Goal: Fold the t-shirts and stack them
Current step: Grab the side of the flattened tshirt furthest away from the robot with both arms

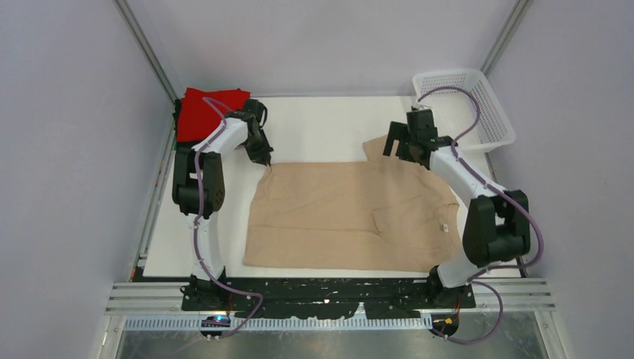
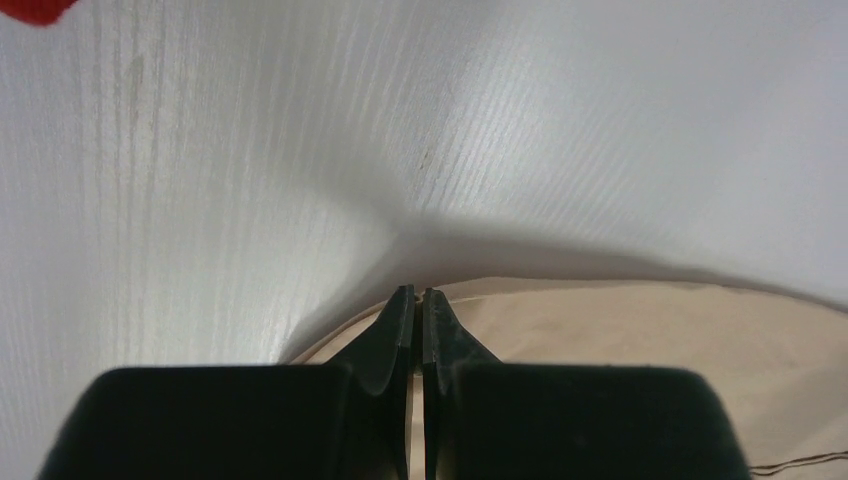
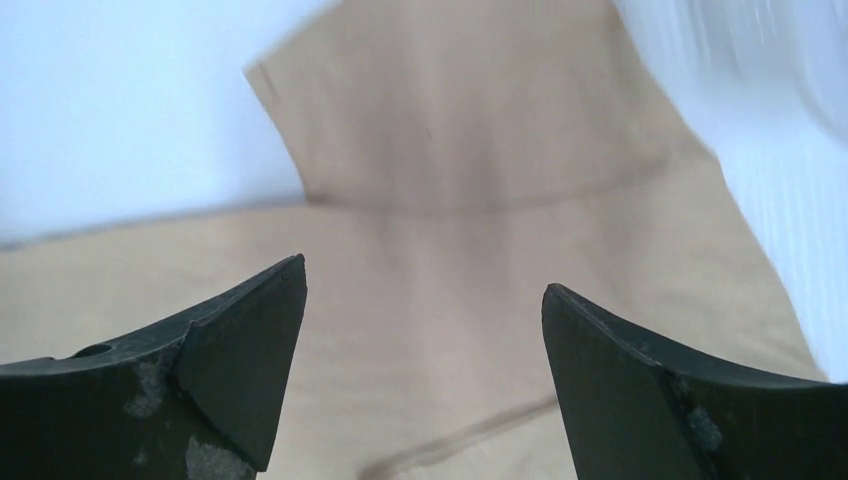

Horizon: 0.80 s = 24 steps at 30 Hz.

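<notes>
We are folding the beige tee (image 1: 351, 217), spread mid-table. Our left gripper (image 2: 417, 295) pinches its far left corner. The right gripper (image 3: 425, 275) hangs spread above the far right sleeve (image 3: 430, 110) and should next descend and pinch there.

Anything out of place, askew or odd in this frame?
Nothing spilled or damaged. The beige t-shirt lies slightly askew, with one sleeve sticking out past its far edge by the right gripper, whose jaws are open. The left gripper is shut on its far-left corner.
</notes>
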{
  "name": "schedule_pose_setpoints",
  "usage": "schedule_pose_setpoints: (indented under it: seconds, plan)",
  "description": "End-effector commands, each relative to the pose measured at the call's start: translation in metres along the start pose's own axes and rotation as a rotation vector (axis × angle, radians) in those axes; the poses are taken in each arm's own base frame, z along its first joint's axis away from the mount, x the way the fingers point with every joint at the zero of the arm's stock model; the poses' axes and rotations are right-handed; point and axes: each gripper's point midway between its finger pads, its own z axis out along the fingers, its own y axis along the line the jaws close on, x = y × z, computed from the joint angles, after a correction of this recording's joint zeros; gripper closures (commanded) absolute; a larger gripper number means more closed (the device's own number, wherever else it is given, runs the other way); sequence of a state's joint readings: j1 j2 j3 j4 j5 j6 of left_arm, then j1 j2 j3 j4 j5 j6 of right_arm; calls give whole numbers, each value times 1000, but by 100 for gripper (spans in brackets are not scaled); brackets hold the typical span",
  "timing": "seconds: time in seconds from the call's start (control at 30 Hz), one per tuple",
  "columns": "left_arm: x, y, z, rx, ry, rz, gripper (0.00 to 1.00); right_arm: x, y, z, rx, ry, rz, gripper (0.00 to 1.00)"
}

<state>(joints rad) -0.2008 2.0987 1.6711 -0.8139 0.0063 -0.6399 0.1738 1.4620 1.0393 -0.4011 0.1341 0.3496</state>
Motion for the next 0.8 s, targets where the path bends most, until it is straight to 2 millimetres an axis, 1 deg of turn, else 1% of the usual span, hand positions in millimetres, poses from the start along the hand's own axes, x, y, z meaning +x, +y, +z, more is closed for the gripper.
schedule_pose_setpoints:
  seconds: [0.0, 0.03, 0.07, 0.1, 0.13, 0.17, 0.2, 0.23, 0.27, 0.3, 0.4, 0.47, 0.53, 0.63, 0.67, 0.77]
  plan:
    - [-6, -14, -13, 84, -21, 40, 100, -75, 25, 35, 29, -114, -23, 5]
    - [-5, -13, -13, 84, -20, 40, 100, -89, 32, 55, 37, -115, -24, 5]
    - [-4, -13, -12, 85, -20, 39, 100, -92, 33, 63, 52, -104, -23, 4]
    - [-3, -13, -11, 88, -21, 40, 100, -105, 43, 83, 46, -101, -13, 5]
    - [-3, -12, -11, 90, -20, 40, 100, -102, 44, 91, 56, -63, -18, 5]
    - [-2, -13, -11, 94, -18, 40, 100, -112, 51, 109, 57, -63, -7, 5]
    - [-2, -14, -12, 100, -18, 40, 100, -99, 49, 131, 82, -15, -11, 5]
    - [-2, -15, -12, 103, -17, 42, 100, -116, 52, 133, 94, -46, 4, 5]
    - [-2, -15, -12, 104, -15, 44, 100, -125, 55, 144, 101, -57, 12, 5]
    - [-2, -15, -13, 105, -16, 47, 100, -124, 52, 148, 123, -48, 17, 4]
    - [-2, -14, -15, 100, -20, 47, 100, -129, 54, 170, 143, -59, 24, 4]
    - [-1, -14, -15, 103, -20, 46, 100, -125, 52, 180, 157, -48, 26, 3]
    - [-1, -14, -16, 107, -23, 43, 100, -116, 48, 186, 177, -23, 29, 1]
    - [0, -14, -17, 108, -20, 43, 100, -101, 40, 189, 214, 14, 30, 0]
    - [0, -14, -17, 107, -20, 42, 100, -97, 35, 188, 236, 22, 33, 3]
    - [0, -14, -19, 108, -25, 43, 100, -86, 23, 184, 284, 41, 45, 7]
